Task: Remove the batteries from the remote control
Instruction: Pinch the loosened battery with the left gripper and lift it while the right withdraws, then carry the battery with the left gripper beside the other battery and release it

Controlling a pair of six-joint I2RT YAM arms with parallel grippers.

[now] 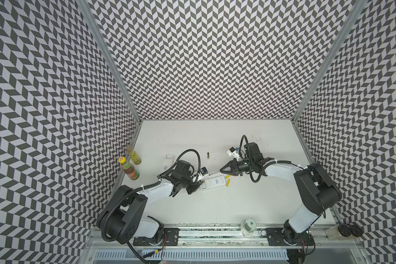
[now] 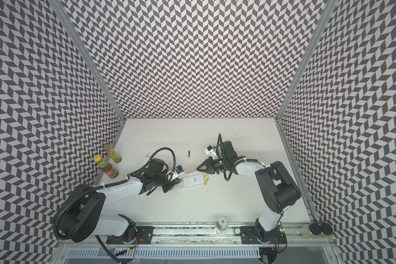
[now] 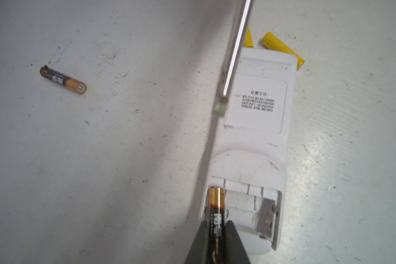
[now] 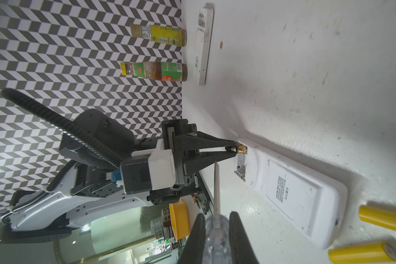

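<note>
The left fingers [image 3: 232, 230] are closed on one black-and-gold battery [image 3: 216, 205], one finger on each side of it. This battery is at the open compartment at one end of the white remote [image 3: 256, 141]. I cannot tell if it sits in its slot or is lifted. The right fingers [image 4: 236, 228] are closed on the clear handle of the one screwdriver [image 4: 216, 228]. Its metal tip is above the remote's long edge, beside the label.

There are four batteries. The second black-and-gold battery [image 3: 63, 80] lies alone on the table [image 3: 124, 182], well apart from the remote. The two yellow batteries [image 4: 384, 220] lie just beside the remote's other end.

There are two remotes. The second remote [image 4: 204, 45] lies near a yellow-green bottle [image 4: 160, 35] and a brown sauce bottle [image 4: 156, 72].

The white remote's label begins with "设置方法:", and its smaller lines are too small to read. Both black-and-gold batteries carry white Chinese characters. The bottle labels cannot be read.
</note>
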